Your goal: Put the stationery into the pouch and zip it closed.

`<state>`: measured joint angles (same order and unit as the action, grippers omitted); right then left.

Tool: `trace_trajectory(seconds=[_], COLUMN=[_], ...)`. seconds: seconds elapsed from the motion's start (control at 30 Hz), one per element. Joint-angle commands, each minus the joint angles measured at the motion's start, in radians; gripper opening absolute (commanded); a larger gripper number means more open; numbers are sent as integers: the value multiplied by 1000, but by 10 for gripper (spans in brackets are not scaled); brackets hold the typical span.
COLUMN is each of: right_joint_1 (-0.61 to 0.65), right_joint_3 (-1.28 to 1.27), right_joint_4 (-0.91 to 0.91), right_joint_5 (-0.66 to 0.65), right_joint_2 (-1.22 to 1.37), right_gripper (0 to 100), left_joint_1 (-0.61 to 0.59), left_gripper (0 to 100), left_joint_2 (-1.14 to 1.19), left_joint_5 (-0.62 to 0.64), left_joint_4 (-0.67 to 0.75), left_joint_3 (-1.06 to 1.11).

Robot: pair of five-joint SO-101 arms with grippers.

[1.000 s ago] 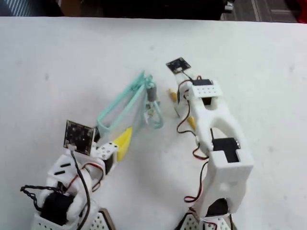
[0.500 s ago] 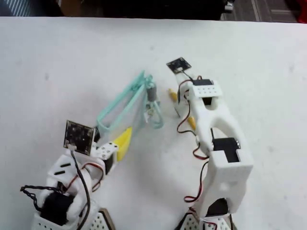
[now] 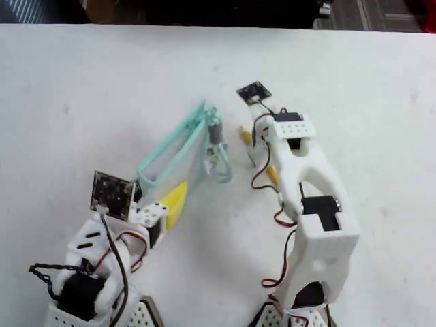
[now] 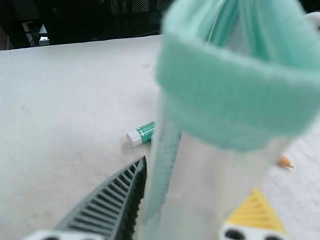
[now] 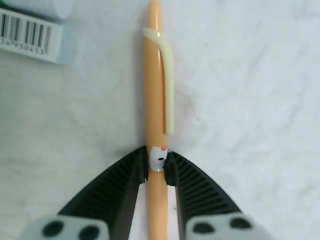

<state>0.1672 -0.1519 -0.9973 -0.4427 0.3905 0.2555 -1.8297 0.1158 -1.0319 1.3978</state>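
A clear pouch [image 3: 174,153] with a teal edge lies at an angle on the white table. My left gripper [image 3: 169,196] is shut on its near end; in the left wrist view the pouch [image 4: 235,95] stands between the grey finger [image 4: 117,205] and the yellow one. My right gripper [image 5: 156,162] is shut on an orange pen [image 5: 155,90] that lies flat on the table. From above, the pen [image 3: 243,135] pokes out from under that arm's wrist, to the right of the pouch. A green and white glue stick [image 4: 141,134] lies beyond the pouch.
A pale item with a barcode label [image 5: 30,32] lies close to the pen's far end. A small grey stick [image 3: 216,133] and a clear loop [image 3: 220,170] rest at the pouch's right side. The table's far edge [image 3: 218,26] borders a dark room.
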Motion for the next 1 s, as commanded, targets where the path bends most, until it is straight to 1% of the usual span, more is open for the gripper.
trace_trajectory(seconds=[0.0, 0.8, 0.97], right_joint_1=[-5, -7, -65], right_joint_3=[15, 14, 11], right_joint_4=[-16, -18, -18], right_joint_5=[-9, -11, -2], right_joint_2=[-5, -7, -44], right_gripper=[17, 17, 17], left_joint_1=[-5, -5, -5], left_gripper=[229, 229, 229], left_joint_2=[2, 2, 2], left_joint_5=[11, 11, 11], left_joint_4=[23, 25, 25], left_joint_3=[-8, -8, -8])
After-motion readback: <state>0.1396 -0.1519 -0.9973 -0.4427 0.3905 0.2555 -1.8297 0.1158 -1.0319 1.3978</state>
